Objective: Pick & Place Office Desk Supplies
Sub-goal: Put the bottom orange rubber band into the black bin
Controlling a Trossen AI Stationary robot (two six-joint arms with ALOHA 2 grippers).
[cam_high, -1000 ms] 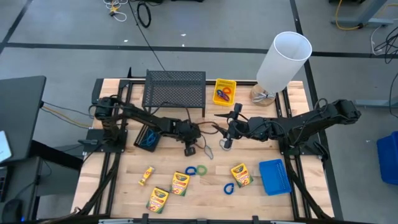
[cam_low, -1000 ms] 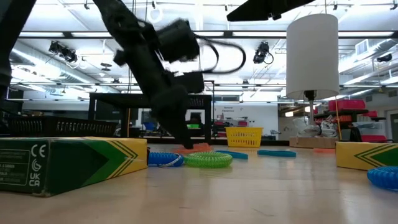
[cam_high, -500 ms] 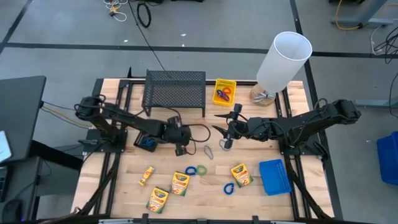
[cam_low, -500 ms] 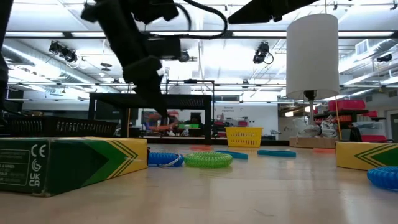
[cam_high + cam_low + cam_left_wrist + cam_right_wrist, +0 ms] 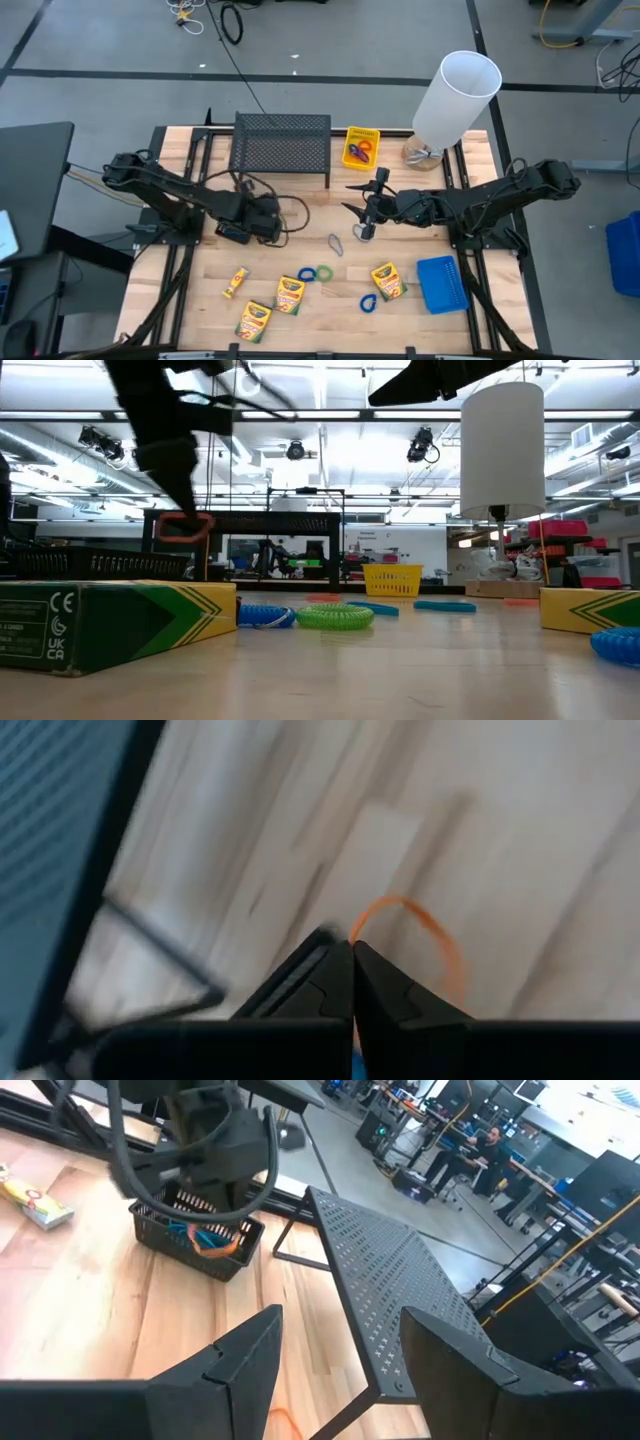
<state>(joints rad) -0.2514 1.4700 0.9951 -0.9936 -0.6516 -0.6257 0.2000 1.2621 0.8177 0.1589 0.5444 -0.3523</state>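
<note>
My left gripper is shut on an orange loop and hovers over the black bin at the table's left, which has blue loops in it. My right gripper stands open and empty above the table's middle, by the grey loop. Green and blue loops and another blue loop lie flat on the wood. Three crayon boxes lie near the front edge. The yellow bin with loops stands at the back, the blue bin at the front right. My left gripper pinches one spot of the orange loop's rim between its two fingertips. The fingers slant downward. The rest of the loop juts out past the fingertips and hangs clear of the table, above the black bin.
A black wire-mesh rack stands at the back, just behind the black bin. A tall white cylinder stands at the back right. A small yellow packet lies front left. Bare wood shows between the two arms.
My left gripper, shut on the orange loop, has risen from the table's middle and swung toward the left edge, tipping and turning as it went. The loop has been lifted clear of the wood and now hangs over the black bin.
</note>
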